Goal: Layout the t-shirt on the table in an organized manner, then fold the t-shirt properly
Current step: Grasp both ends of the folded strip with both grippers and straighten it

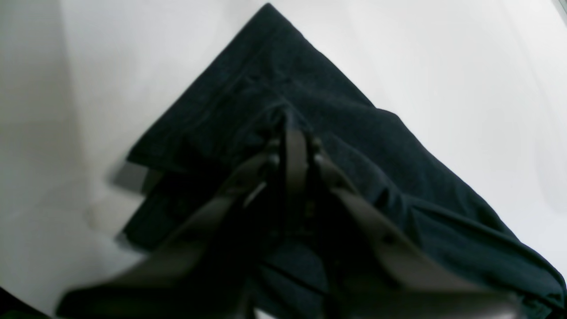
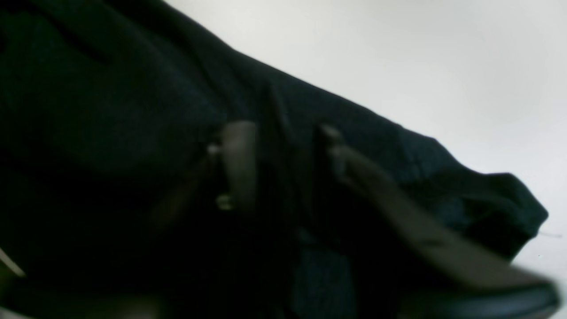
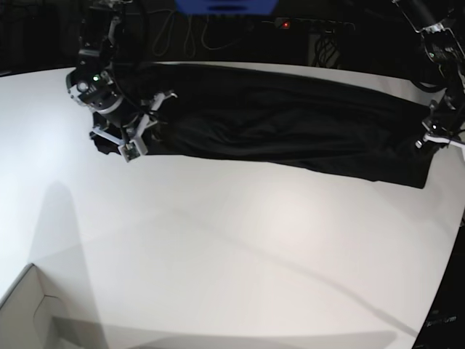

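Right gripper (image 3: 134,138) sits at the nine o'clock end of the base view, down on the black t-shirt (image 3: 283,120), and in its own wrist view the right gripper (image 2: 279,133) shows two blurred fingers (image 2: 239,150) a short way apart with a ridge of dark cloth rising between them; whether they have truly pinched that ridge cannot be told through the blur. Moving along, the t-shirt lies as a long, narrow, folded band across the far side of the table (image 3: 232,247), running from ten o'clock to about three o'clock, its near edge sagging slightly toward the right. Bare white tabletop fills everything at six o'clock, and a pale cardboard box (image 3: 29,313) corner pokes in at seven o'clock. Over at three o'clock the left gripper (image 3: 429,138) meets the other end of the band. From its wrist camera the left gripper (image 1: 296,150) is pressed together, clamped on a raised pleat of the t-shirt (image 1: 354,146), with a folded corner of cloth pointing away to twelve o'clock over the table (image 1: 465,66).
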Robot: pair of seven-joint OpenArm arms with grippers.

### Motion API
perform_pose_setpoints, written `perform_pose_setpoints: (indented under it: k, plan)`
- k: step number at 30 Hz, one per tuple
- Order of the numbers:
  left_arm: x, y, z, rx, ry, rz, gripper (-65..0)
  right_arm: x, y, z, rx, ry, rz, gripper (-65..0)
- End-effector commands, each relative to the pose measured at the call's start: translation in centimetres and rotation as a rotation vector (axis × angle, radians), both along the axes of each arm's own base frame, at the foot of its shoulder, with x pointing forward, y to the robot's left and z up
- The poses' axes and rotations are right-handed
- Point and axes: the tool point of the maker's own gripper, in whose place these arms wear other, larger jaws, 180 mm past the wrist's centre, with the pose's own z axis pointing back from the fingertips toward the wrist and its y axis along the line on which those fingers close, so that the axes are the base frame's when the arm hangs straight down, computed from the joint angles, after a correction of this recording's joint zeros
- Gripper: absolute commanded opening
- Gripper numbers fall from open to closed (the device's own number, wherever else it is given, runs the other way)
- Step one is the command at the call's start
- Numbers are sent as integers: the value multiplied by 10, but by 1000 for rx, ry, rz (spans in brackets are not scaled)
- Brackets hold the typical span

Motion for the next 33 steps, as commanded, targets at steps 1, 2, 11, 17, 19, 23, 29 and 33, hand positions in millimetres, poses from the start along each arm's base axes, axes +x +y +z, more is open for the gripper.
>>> perform_pose_setpoints:
  k: [1, 2, 11, 17, 19, 23, 29, 33]
  plan:
    - [7, 8, 16, 32, -48, -5, -650, 9, 2, 12, 18, -51, 4, -582]
    - [7, 8, 16, 32, -48, -5, -650, 9, 2, 13, 17, -52, 4, -629]
    - [9, 8, 20, 40, -57, -8, -650, -3, -8, 18, -19, -56, 5, -650]
    - [10, 9, 22, 41, -62, -9, -650, -7, -19, 50, -59, -138, -15, -650]
    - [11, 12, 26, 51, -64, -11, -650, -10, -23, 55, -72, -146, -22, -650]
    - [11, 14, 27, 54, -66, -11, -650, -20, -29, 56, -87, -140, -36, -650]
    - [10, 29, 48, 82, -119, 37, -650, -39, -25, 47, -83, -95, -26, -650]
    - [16, 27, 65, 110, -157, 23, -650, -46, -24, 45, -56, -92, -30, -650]
